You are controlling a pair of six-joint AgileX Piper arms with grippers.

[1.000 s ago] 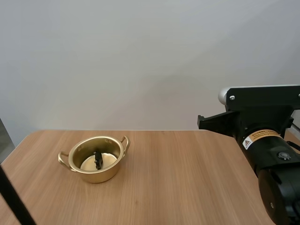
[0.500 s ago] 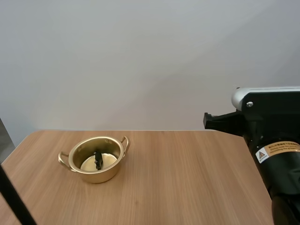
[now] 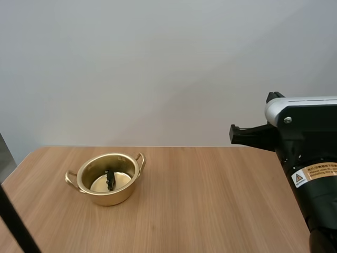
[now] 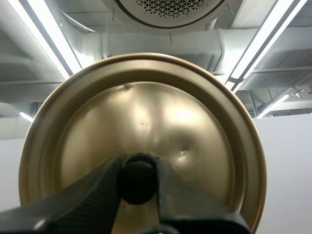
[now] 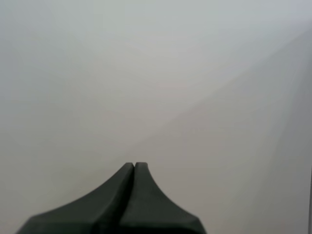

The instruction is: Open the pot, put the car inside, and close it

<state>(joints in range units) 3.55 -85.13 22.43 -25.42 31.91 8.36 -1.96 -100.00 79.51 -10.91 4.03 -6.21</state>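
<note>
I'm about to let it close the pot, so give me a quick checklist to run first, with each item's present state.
1. The pot stands open on the table: ok.
2. The car is inside it: ok.
3. The left gripper pinches the lid by its knob: ok.
4. The right gripper is shut on nothing: ok.
5. The right arm is well apart from the pot: ok.
6. The lid is lined up over the pot: not yet.
</note>
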